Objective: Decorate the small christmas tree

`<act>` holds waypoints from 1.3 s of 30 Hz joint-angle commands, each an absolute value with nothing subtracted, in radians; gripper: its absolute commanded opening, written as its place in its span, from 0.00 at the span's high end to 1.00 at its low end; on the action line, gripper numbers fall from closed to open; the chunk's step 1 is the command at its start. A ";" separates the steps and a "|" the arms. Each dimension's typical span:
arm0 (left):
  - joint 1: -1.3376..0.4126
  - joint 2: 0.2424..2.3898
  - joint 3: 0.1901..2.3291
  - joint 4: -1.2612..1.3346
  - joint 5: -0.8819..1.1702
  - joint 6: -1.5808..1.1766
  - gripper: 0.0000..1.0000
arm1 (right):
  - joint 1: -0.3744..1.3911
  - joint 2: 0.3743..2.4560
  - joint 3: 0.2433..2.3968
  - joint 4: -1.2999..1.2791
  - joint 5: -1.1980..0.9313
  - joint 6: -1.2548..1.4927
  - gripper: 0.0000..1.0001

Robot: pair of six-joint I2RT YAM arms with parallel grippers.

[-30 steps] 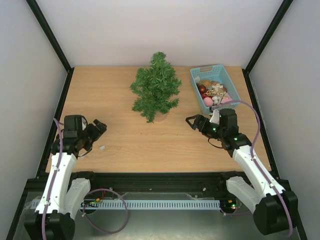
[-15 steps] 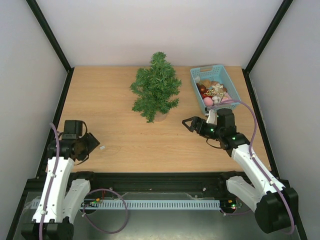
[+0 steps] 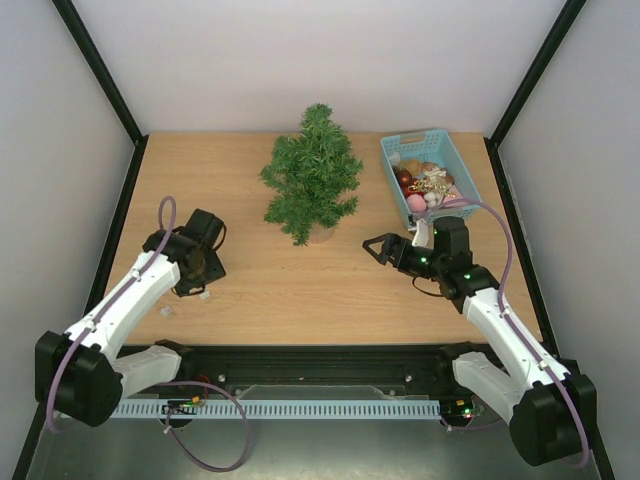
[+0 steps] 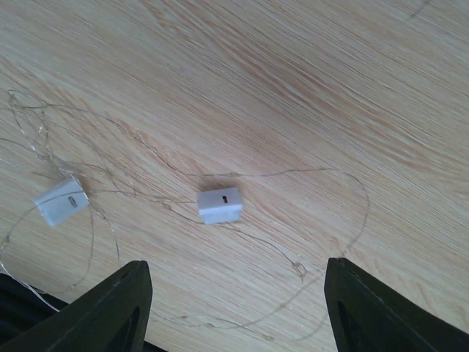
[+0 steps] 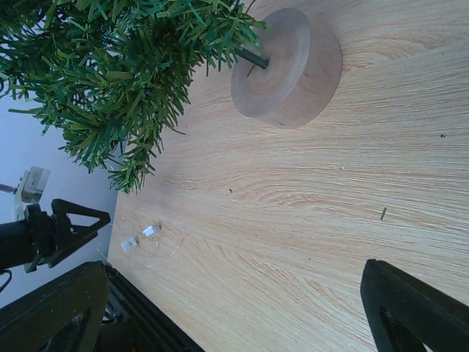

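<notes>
Your right gripper (image 3: pixel 374 246) is hovering, jaws wide apart; small christmas tree (image 3: pixel 312 178) is standing near, toward 10 o'clock. Your left gripper (image 3: pixel 203 278) is gaping too, tree well apart, toward 2 o'clock.

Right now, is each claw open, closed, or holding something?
Left claw: open, empty, above a thin wire and a small white box.
Right claw: open, empty, facing the small christmas tree.
</notes>
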State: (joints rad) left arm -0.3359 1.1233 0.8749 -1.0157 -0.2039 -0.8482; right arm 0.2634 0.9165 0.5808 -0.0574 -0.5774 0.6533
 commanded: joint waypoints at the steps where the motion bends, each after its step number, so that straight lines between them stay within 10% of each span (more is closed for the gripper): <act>1: -0.342 1.136 0.855 -1.024 -0.277 -0.849 0.32 | 0.271 0.908 0.601 -0.060 -0.609 0.641 0.05; 39: -0.352 1.276 0.577 -0.667 -0.320 -1.038 0.36 | 0.288 0.897 0.546 -0.023 -0.643 0.613 0.04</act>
